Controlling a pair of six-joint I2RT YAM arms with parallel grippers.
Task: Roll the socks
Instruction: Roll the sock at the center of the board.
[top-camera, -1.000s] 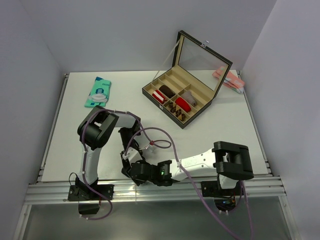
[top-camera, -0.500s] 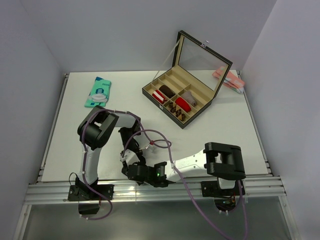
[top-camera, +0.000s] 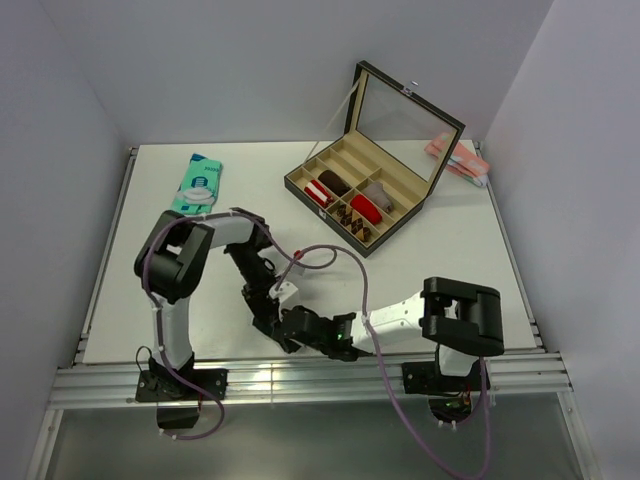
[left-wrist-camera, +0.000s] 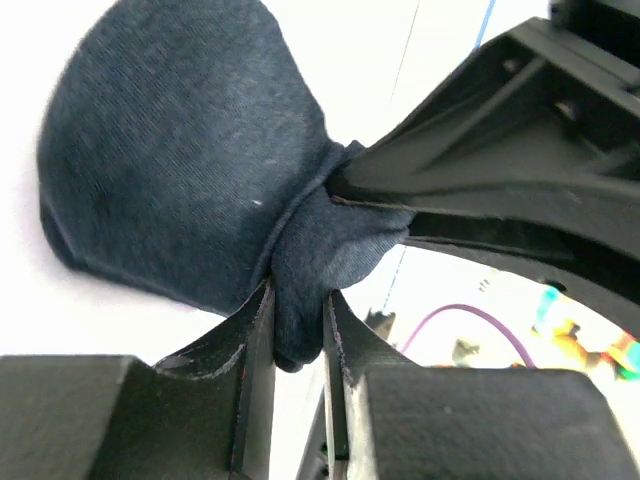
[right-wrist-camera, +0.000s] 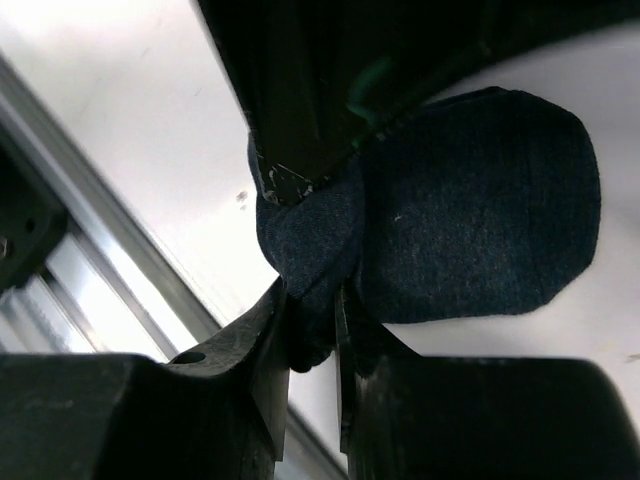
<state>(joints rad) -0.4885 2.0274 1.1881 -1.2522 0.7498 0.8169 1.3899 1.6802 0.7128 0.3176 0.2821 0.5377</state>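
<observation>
A navy blue sock (left-wrist-camera: 170, 150) lies on the white table close to its front edge, with one end gathered into a fold. My left gripper (left-wrist-camera: 298, 325) is shut on that fold, and fabric fills the gap between its fingers. My right gripper (right-wrist-camera: 312, 325) is shut on the same navy sock (right-wrist-camera: 480, 210) from the other side. The two grippers meet nose to nose (top-camera: 283, 318) in the top view, and they hide the sock there. A dark brown roll (top-camera: 341, 184) sits in the box.
An open compartment box (top-camera: 330, 215) with its clear lid up stands at the back right; red rolls (top-camera: 364, 208) lie in it. A teal packet (top-camera: 197, 183) lies at the back left and a pink packet (top-camera: 457, 160) behind the box. The metal front rail (top-camera: 300, 378) runs just in front of the grippers.
Both grippers have shifted a little away from the front rail. The left arm's elbow swung left. The right jaws have closed onto the sock.
</observation>
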